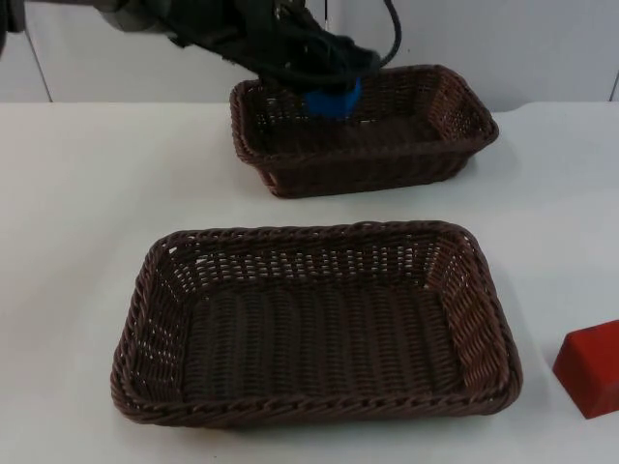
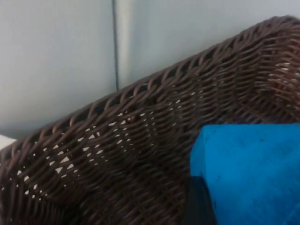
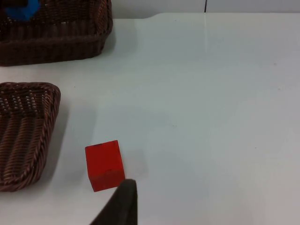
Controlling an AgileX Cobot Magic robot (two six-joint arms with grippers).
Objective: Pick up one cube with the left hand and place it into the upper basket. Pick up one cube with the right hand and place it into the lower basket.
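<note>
woven wicker baskets (image 1: 319, 329), blocky cubes (image 1: 590, 367)

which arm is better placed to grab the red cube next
Right. The red cube sits on the table beside the lower basket, and the right tool hovers just next to it. The left tool is over the upper basket, shut on the blue cube.

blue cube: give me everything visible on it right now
The blue cube is a solid, matte bright blue block with squared edges and faint dark scuffs on its face. It sits in the left gripper, over the inside of the upper basket near its back wall. A black finger presses against its side. Whether it touches the basket floor is unclear.
</note>
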